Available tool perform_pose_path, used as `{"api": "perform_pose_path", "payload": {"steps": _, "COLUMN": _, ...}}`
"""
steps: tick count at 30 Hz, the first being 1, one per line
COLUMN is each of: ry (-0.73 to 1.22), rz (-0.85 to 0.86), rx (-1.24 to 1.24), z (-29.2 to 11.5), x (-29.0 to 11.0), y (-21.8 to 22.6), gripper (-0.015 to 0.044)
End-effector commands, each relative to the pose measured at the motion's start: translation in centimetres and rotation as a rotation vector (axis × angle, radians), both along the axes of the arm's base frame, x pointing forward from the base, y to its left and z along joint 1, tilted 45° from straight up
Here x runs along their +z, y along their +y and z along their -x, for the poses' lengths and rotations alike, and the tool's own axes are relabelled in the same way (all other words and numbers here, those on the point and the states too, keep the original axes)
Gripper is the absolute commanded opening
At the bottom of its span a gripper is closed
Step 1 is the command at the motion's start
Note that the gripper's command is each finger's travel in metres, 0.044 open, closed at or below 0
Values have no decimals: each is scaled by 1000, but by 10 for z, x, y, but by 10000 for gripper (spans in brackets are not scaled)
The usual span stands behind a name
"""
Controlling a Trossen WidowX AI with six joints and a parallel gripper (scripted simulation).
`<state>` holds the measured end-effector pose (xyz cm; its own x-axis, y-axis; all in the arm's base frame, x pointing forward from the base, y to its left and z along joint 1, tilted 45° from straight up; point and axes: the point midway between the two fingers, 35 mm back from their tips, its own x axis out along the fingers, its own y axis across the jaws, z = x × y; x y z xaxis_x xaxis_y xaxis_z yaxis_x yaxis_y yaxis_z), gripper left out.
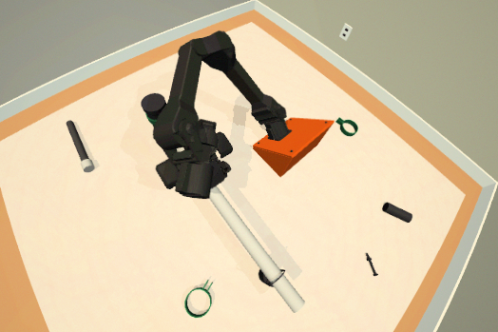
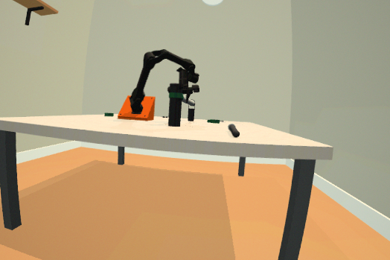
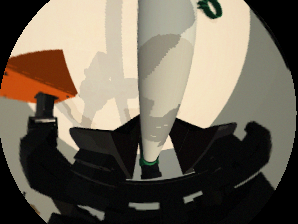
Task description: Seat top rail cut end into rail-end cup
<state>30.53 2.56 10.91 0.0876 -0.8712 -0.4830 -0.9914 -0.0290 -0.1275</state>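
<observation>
The white rail (image 1: 247, 233) (image 2: 190, 102) (image 3: 165, 65) runs through the black loop cap (image 1: 272, 279) on the small post (image 2: 191, 115). My gripper (image 3: 153, 117) (image 2: 187, 97) is shut on the rail near its post end. The big black post (image 2: 175, 114) stands upright beside the gripper; its cap (image 1: 153, 104) shows past the arm. The green brace band (image 2: 176, 94) is up near the cap. In the wrist view, green (image 3: 149, 162) shows just beyond the rail's far end. The arm hides the cup in the top view; I cannot tell whether the cut end is inside it.
The arm stands on an orange wedge (image 1: 304, 135) (image 2: 149, 109) (image 3: 45, 75). Green ring bands lie beside the wedge (image 1: 351, 134) and near the front. A black tube (image 1: 397, 212), a small bolt (image 1: 372, 264) and a dark rod (image 1: 78, 142) (image 2: 234, 130) with a pale end lie on the table.
</observation>
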Motion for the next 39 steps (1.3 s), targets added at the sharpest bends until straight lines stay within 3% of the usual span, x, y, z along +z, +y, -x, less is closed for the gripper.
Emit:
{"api": "perform_pose_path", "payload": {"steps": 1, "ry": -10, "rz": 4, "rx": 8, "z": -1, "x": 7, "y": -2, "gripper": 0}}
{"api": "perform_pose_path", "payload": {"steps": 28, "ry": 0, "rz": 1, "rx": 1, "z": 0, "x": 5, "y": -4, "gripper": 0}}
{"api": "perform_pose_path", "payload": {"steps": 39, "ry": 0, "rz": -2, "rx": 5, "z": 0, "x": 5, "y": -2, "gripper": 289}}
